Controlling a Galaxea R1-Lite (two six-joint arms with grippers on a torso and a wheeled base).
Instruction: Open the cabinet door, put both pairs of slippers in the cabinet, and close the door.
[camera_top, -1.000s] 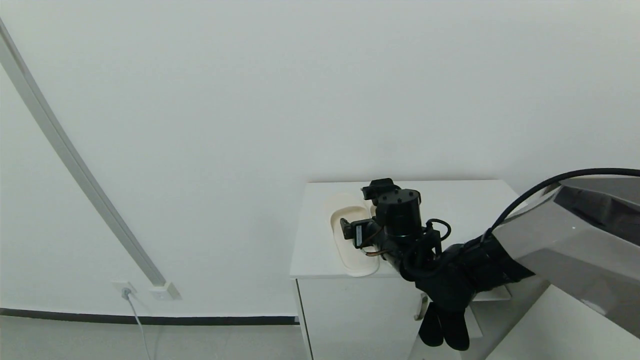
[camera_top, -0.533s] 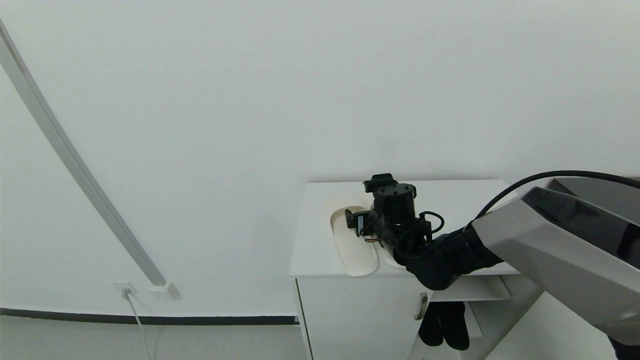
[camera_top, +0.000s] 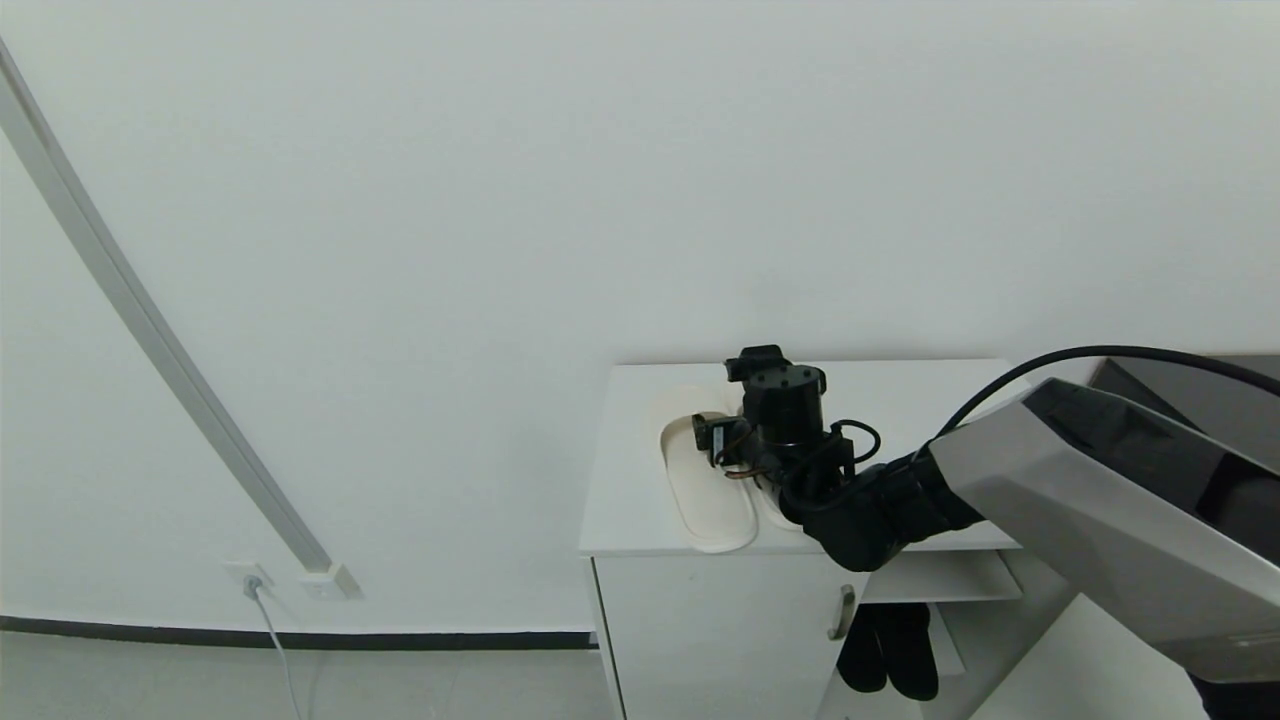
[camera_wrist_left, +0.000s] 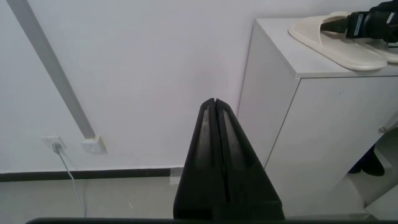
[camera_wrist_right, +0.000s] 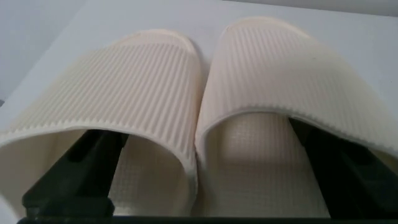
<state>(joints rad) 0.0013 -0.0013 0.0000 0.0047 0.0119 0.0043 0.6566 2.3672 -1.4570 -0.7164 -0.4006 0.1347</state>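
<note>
A pair of cream slippers (camera_top: 700, 490) lies side by side on top of the white cabinet (camera_top: 700, 620). My right gripper (camera_top: 733, 418) is over their toe end. In the right wrist view it (camera_wrist_right: 199, 135) stands open, one finger (camera_wrist_right: 81, 162) under the strap of one slipper (camera_wrist_right: 118, 81) and the other finger (camera_wrist_right: 339, 162) under the strap of its mate (camera_wrist_right: 292, 68). A black pair of slippers (camera_top: 888, 650) rests on a lower shelf inside the cabinet. My left gripper (camera_wrist_left: 216, 112) is shut on nothing, low and off the cabinet's (camera_wrist_left: 311, 124) left side.
The cabinet's right door (camera_top: 1060, 660) stands swung open; the left door carries a handle (camera_top: 846, 612). An inner shelf (camera_top: 940, 580) sits just under the top. A wall socket with a cable (camera_top: 250, 580) and a slanted rail (camera_top: 150, 320) are on the wall.
My right arm has pushed farther back along the cabinet top, bringing the gripper up to the cream slippers' straps. The black slippers below, partly covered by the arm before, now show whole.
</note>
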